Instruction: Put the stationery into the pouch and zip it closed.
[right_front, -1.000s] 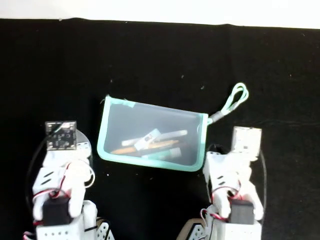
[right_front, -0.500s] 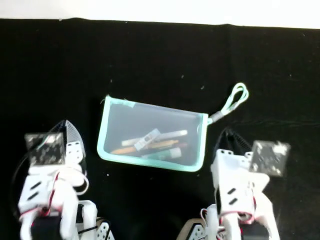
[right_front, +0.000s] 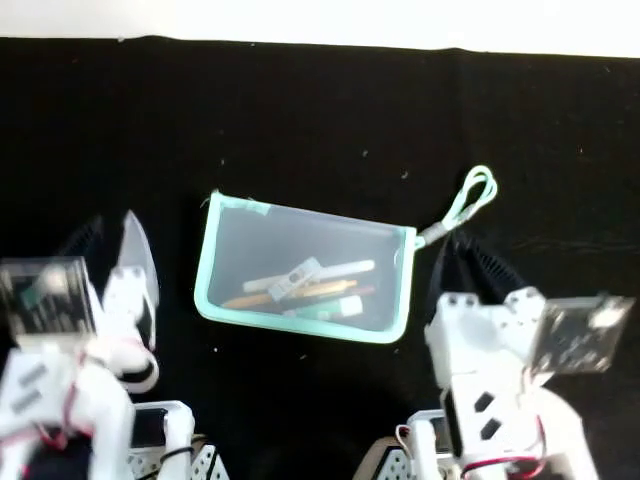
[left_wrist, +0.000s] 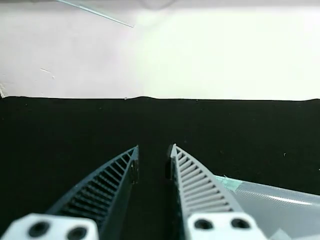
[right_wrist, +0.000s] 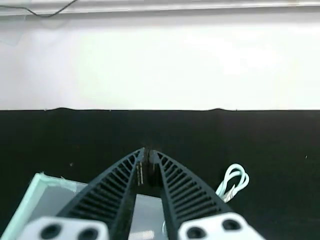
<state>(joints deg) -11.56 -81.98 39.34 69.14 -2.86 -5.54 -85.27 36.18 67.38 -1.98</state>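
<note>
Desk (right_front: 300, 110): black cloth cover, white surface beyond far edge.

Pouch (right_front: 305, 268): translucent, mint-green trim, flat on desk approx. mid-way betw. the two arms, slightly skewed, right end farther down than left. Zip pull at far right corner; whether zip fully shut, cannot tell.

Loop cord (right_front: 470, 197): mint, attached at zip pull, stretched out on desk away from pouch toward far right.

Stationery (right_front: 300, 285): inside pouch, seen through the wall, bunched along near edge. Incl. white pen, orange pencil, green-tipped item; other pcs. too small to tell.

Left claw (left_wrist: 152, 155): raised over desk, left of pouch, not touching it; fingers a little apart, narrow gap at tips, nothing held. Pouch corner (left_wrist: 280, 200) near one finger in left wrist view.

Right claw (right_wrist: 147, 152): raised just beside pouch's right end, near the zip pull; tips pressed together, nothing betw. them. Pouch (right_wrist: 55, 195) and loop cord (right_wrist: 232, 180) on either side of it in right wrist view.
</note>
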